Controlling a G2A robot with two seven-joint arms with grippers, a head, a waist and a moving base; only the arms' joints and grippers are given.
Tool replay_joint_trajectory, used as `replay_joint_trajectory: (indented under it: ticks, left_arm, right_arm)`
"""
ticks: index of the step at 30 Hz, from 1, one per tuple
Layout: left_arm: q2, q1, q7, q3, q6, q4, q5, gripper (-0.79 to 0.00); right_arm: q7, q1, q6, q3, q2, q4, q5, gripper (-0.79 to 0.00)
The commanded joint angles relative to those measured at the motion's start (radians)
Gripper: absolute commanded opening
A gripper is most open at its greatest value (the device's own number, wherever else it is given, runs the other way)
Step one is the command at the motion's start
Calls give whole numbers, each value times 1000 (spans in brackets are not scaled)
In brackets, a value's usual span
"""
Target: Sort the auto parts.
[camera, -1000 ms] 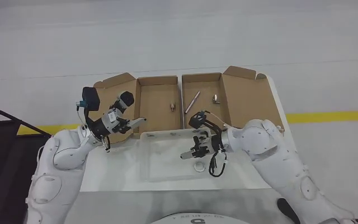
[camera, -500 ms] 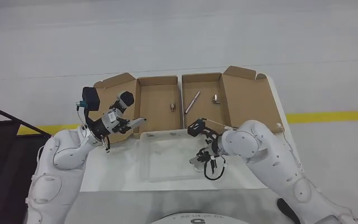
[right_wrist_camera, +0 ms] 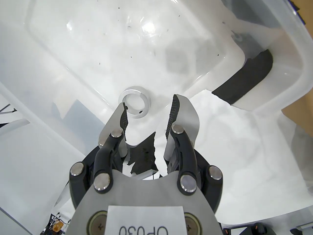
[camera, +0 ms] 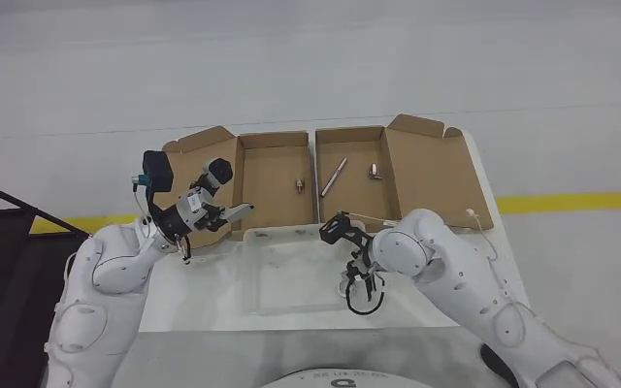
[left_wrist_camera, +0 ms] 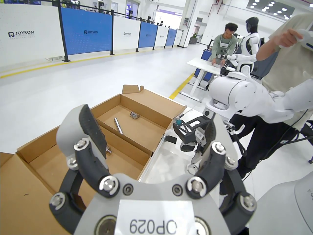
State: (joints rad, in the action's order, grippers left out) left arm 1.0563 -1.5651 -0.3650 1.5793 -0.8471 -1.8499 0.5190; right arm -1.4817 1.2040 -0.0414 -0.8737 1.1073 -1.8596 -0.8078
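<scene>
Top view first: your right gripper (camera: 355, 285) hangs nose-down over the shallow clear plastic tray (camera: 254, 291). Your left gripper (camera: 233, 210) sits well apart from it, by the flap of the left brown cardboard box (camera: 275, 199). That box holds one short metal fitting (camera: 300, 184). Farther out from the right gripper, the right brown cardboard box (camera: 357, 199) holds a slim silver metal rod (camera: 334, 177) and a small grey metal block (camera: 374, 172).

Left wrist view: the left gripper (left_wrist_camera: 146, 128) is spread wide with nothing between its fingers, and both boxes lie ahead of it. There's a white printed label (left_wrist_camera: 152, 221) on its base, and signs on the blue and white partition panels (left_wrist_camera: 85, 34) far off. I'm leaving the print unread.

Right wrist view, and here's the one that counts. The right gripper (right_wrist_camera: 149, 108) has its jaws parted and is carrying nothing. The flat silver metal ring (right_wrist_camera: 134, 102) lies in the tray just ahead of the tips. It's off-centre, right at one fingertip rather than between the two. It lies flat, bore up, so you have no long axis to line up with. Your right arm is by far the nearer one. I'd say you need a small sideways shift to straddle the ring before closing, or that finger lands on its rim. This gripper also has a white tag (right_wrist_camera: 145, 221) on its base.
</scene>
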Motion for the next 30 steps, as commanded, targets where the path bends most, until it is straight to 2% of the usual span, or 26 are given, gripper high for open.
replay_joint_trajectory:
  ticks: [1,13,30]
  left_arm:
    - [0,0,0,0,0,0,0,0]
    - [0,0,0,0,0,0,0,0]
    - [0,0,0,0,0,0,0,0]
  right_arm:
    - [-4,-12,1,12,2,6,-2,-425]
    - [-54,-101,-7,173,40,82,-93,-431]
    - [-54,-170,-31,281,81,181,-106,-437]
